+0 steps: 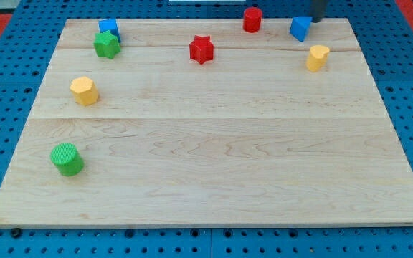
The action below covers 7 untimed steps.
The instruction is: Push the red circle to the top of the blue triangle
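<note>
The cylinder [252,19] sits at the board's [206,179] top edge; the triangle [300,29] just to its right.

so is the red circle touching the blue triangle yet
Apart. The camera view shows bare wood between the red circle and the blue triangle, which sits to its right.

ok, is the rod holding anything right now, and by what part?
Nothing held. My tip sits at the view's top, just right of the blue triangle; contact unclear. The red circle lies apart.
</note>
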Tool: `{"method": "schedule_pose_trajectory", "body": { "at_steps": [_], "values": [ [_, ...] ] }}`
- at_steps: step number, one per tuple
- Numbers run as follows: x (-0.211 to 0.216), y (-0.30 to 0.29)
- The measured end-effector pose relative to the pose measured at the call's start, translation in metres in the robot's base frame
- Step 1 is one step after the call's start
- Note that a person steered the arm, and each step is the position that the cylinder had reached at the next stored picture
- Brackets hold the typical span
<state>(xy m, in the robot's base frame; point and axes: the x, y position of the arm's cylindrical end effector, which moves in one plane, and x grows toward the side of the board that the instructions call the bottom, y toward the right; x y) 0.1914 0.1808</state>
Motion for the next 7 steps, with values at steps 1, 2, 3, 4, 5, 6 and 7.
{"method": "schedule_pose_trajectory", "body": {
  "at_steps": [1,2,3,4,5,6,7],
  "values": [
    [0.001,-0.041],
    [0.000,-0.041],
    [0.000,-0.070],
    [0.001,-0.123],
    [0.014,-0.116],
    [0.037,-0.114],
    [0.046,-0.159]
  ]
}}
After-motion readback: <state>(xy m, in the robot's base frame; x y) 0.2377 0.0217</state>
